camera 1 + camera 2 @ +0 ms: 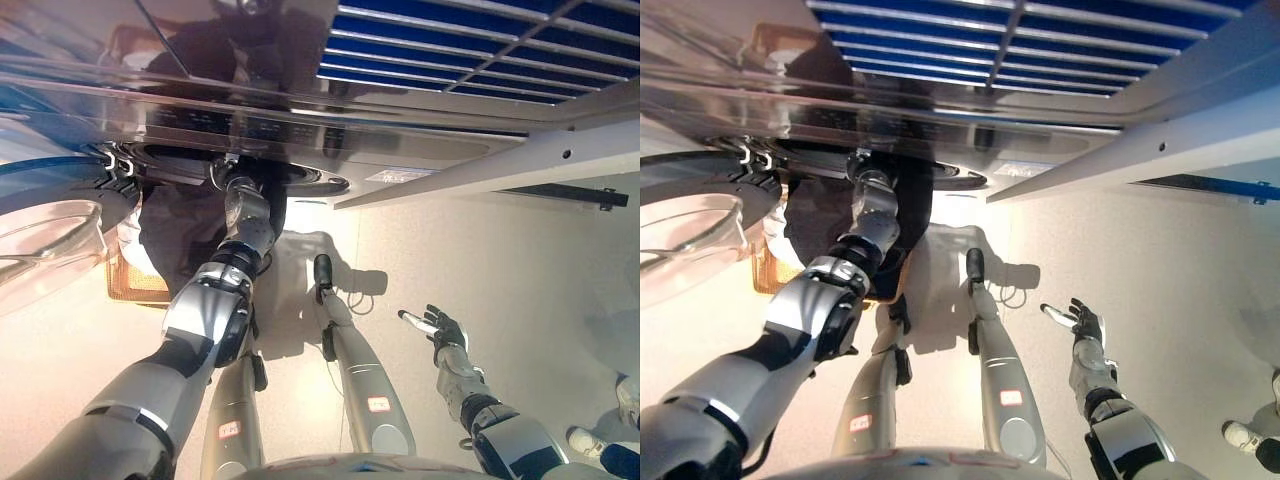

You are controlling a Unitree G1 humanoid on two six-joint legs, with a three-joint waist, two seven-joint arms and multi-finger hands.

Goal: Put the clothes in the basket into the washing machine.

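Note:
The washing machine point(300, 110) fills the top of the view, with its round glass door point(50, 240) swung open at the left. My left arm point(243, 225) reaches up into the drum opening, and the hand is hidden inside it. A dark garment point(175, 235) hangs from the opening, down over the wicker basket point(130, 285) on the floor at the left. My right hand point(437, 325) is open and empty, held over the floor at the lower right, away from the machine.
A white counter edge point(520, 160) runs out from the machine to the right. A person's shoes point(600, 440) show at the lower right corner. Pale floor point(500, 260) lies between the machine and my right hand.

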